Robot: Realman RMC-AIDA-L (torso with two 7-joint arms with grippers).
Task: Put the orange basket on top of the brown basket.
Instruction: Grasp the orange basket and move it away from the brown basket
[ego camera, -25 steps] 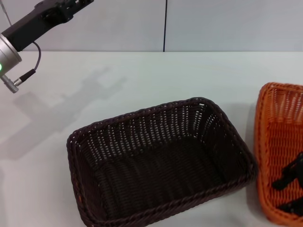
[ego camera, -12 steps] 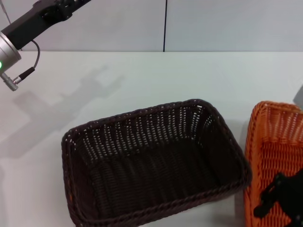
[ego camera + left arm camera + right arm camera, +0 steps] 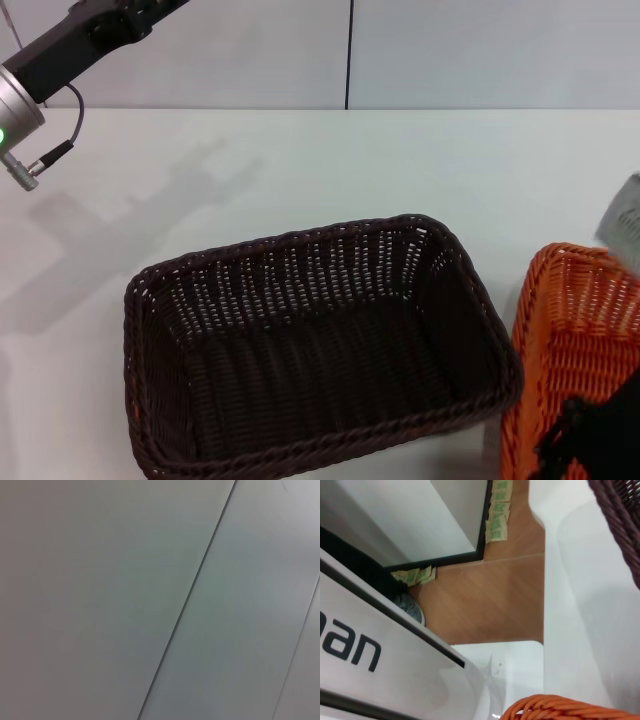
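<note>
**binfan:** Orange basket (image 3: 570, 330) sitting right around the right gripper (image 3: 590, 440), down by the table's (image 3: 400, 160) near right corner. Dark blob of a gripper, low over the basket's inside near its near end. Clamped on the weave or loose? Can't tell from the head view, honestly.

**wickerguy:** Same here, can't tell either. Brown basket (image 3: 320, 350) just to the left of that gripper, flat on the white table, open side up, nothing inside. Orange rim very close to the brown rim at the corner. Touching or not, hard to say.

**binfan:** Not on top of the brown one yet, anyway. Just beside it.

**wickerguy:** Yep. Right wrist view: only a curl of braided orange rim (image 3: 560, 709) close to the camera, a slice of brown weave (image 3: 622, 525) farther off across bare white tabletop (image 3: 585, 605), plus wooden floor (image 3: 490, 600) and the robot's white body (image 3: 380, 655) with dark lettering.

**binfan:** And the left arm (image 3: 60, 55)?

**wickerguy:** Parked high, far off to the left of the working gripper, well apart from both baskets. Hand end out of shot. Left wrist view all plain grey wall (image 3: 100, 580).
</note>
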